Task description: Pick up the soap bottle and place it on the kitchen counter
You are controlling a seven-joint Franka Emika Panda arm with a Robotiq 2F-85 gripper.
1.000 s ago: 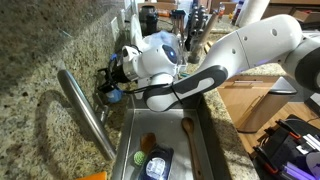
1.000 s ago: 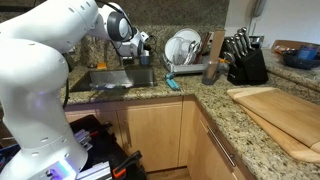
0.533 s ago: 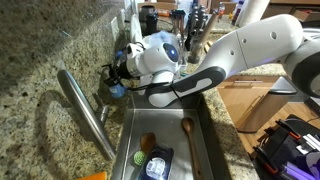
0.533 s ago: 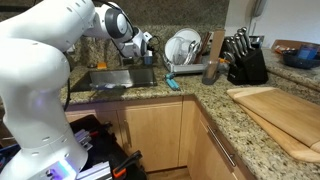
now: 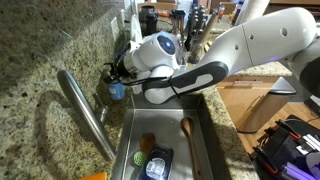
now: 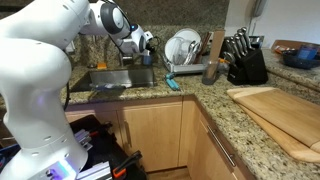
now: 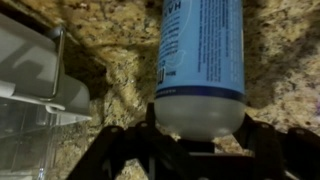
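Observation:
The soap bottle [image 7: 200, 60], pale blue with a printed label, fills the wrist view with its rounded end between the two dark fingers of my gripper [image 7: 197, 140]. The jaws press on both of its sides, so the gripper is shut on it. In an exterior view the bottle [image 5: 116, 91] shows as a small blue shape at the gripper [image 5: 113, 80], beside the sink by the faucet base. Speckled granite of the kitchen counter [image 7: 110, 70] lies behind the bottle and runs along the front [image 6: 200, 95]. The pump top is hidden.
A steel faucet [image 5: 85, 112] arches over the sink basin [image 5: 205, 140], which holds wooden spoons [image 5: 187, 135] and a dark blue container [image 5: 157, 163]. A dish rack with plates [image 6: 183, 48], a knife block [image 6: 243, 62], a teal brush [image 6: 172, 84] and a wooden cutting board [image 6: 280, 112] sit on the counter.
The jaws have closed onto the soap bottle. The wrist has shifted slightly with it; the sink and the counter items look unchanged.

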